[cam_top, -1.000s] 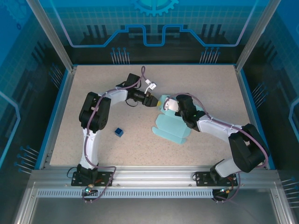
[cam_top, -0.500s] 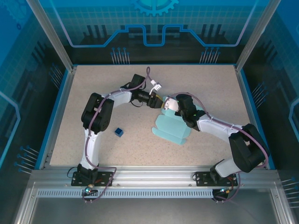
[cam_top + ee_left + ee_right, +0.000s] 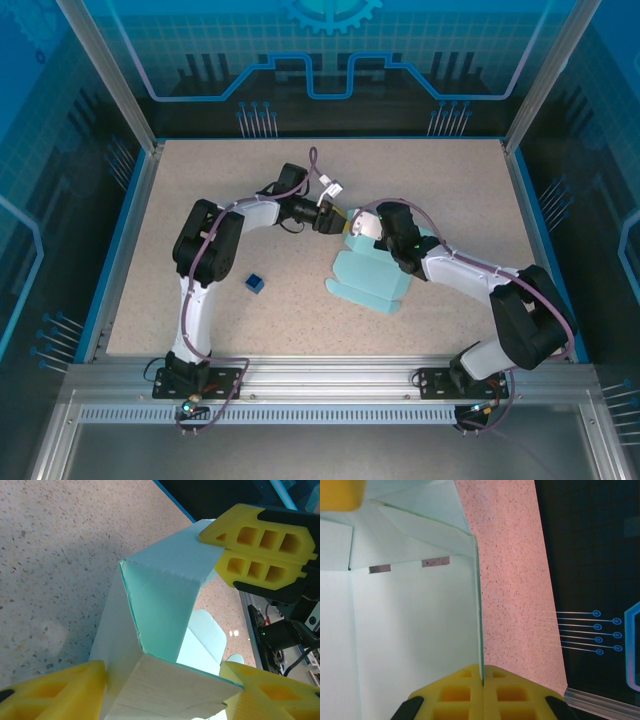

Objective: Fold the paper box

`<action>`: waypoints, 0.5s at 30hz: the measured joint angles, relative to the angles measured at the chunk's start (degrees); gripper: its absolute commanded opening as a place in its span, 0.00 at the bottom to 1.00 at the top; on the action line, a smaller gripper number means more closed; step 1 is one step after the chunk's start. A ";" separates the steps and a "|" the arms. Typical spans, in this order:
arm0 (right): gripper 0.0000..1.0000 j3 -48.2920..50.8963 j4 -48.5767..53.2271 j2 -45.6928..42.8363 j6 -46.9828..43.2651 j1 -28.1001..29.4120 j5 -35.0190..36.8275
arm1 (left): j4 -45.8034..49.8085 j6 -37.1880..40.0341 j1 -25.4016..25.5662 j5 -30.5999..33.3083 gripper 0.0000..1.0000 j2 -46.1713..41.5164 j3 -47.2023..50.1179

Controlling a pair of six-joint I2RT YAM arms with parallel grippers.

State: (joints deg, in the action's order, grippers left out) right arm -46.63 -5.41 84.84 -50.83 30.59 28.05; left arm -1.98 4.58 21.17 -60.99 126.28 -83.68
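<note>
At tabletop (image 3: 230,180) centre, right pincer (image 3: 481,677) is clamping shut on paper box (image 3: 368,280) wall to steady it; left pincer (image 3: 162,682), from 11 o'clock, is straddling its corner half-open, grip unclear.

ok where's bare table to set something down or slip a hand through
Free: the far strip of table beyond the left gripper and right gripper; the left side between the left arm and the blue rim; the near middle between the dark blue cube, the paper box and the front rail. Crowded: the centre, where both grippers meet at the box.
</note>
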 measured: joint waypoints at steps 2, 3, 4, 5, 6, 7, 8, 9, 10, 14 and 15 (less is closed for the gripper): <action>0.00 0.00 0.26 -0.02 0.00 -0.02 0.00 | 0.13 0.22 0.00 -0.17 0.54 -0.11 0.02; 0.00 0.00 0.31 -0.02 0.00 -0.02 0.00 | 0.22 0.31 0.00 -0.31 0.53 -0.24 0.02; 0.00 0.00 0.33 -0.02 0.00 -0.02 0.02 | 0.28 0.39 0.00 -0.37 0.52 -0.35 0.02; 0.00 0.00 0.39 -0.02 0.00 -0.07 0.02 | 0.37 0.46 0.00 -0.42 0.51 -0.48 0.02; 0.00 0.00 0.42 -0.07 0.00 -0.15 0.00 | 0.37 0.46 0.00 -0.52 0.51 -0.59 0.02; 0.00 0.00 0.42 -0.07 0.00 -0.17 0.00 | 0.39 0.46 0.00 -0.70 0.52 -0.66 0.02; 0.00 0.00 0.44 -0.09 0.02 -0.24 0.00 | 0.37 0.44 0.00 -0.92 0.54 -0.72 0.02; 0.00 0.00 0.44 -0.09 0.02 -0.26 -0.02 | 0.39 0.42 0.00 -1.18 0.56 -0.74 0.02; 0.00 0.00 0.42 -0.09 0.02 -0.26 -0.04 | 0.39 0.37 0.00 -1.46 0.58 -0.74 0.02; 0.00 0.00 0.37 -0.09 0.04 -0.28 -0.28 | 0.37 0.37 0.00 -1.88 0.61 -0.76 0.39; 0.00 0.00 0.33 -0.09 0.04 -0.28 -0.48 | 0.26 0.22 0.00 -1.86 0.61 -0.81 0.59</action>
State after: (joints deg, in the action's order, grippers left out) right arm -46.63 -5.08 84.75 -50.78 30.30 27.57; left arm -1.72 4.80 21.17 -62.85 125.47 -83.09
